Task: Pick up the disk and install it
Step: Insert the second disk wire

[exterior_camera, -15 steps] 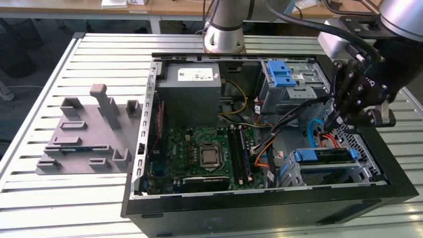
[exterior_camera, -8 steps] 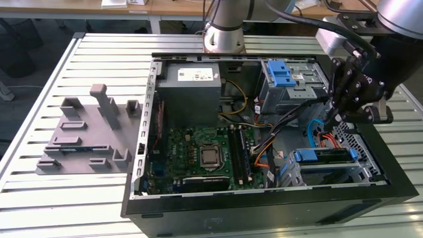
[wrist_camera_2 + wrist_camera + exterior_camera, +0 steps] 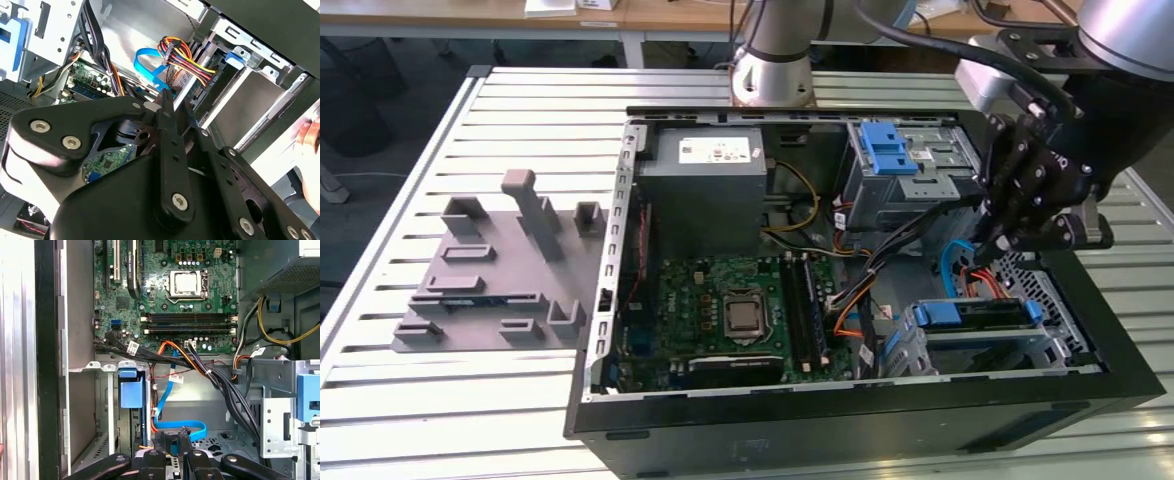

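Observation:
The disk (image 3: 974,316), silver with a blue bracket, lies in the lower bay at the open computer case's front corner, on the exterior view's right. In the first wrist view its blue bracket tab (image 3: 131,390) shows on edge in the bay. My gripper (image 3: 1003,240) hangs just above and behind that bay, apart from the disk. In both wrist views the fingers are part open around the end of a flat blue cable (image 3: 180,426), with the gripper (image 3: 173,441) over the bay's rear. In the second wrist view the gripper (image 3: 165,97) sits close under the blue cable (image 3: 147,65).
A bundle of coloured power wires (image 3: 185,57) ends by the bay. The case also holds a grey power-supply box (image 3: 707,175), a metal cage with a blue latch (image 3: 894,155) and the motherboard (image 3: 734,310). A grey fixture (image 3: 500,270) lies on the slatted table. A hand (image 3: 312,132) is outside the case.

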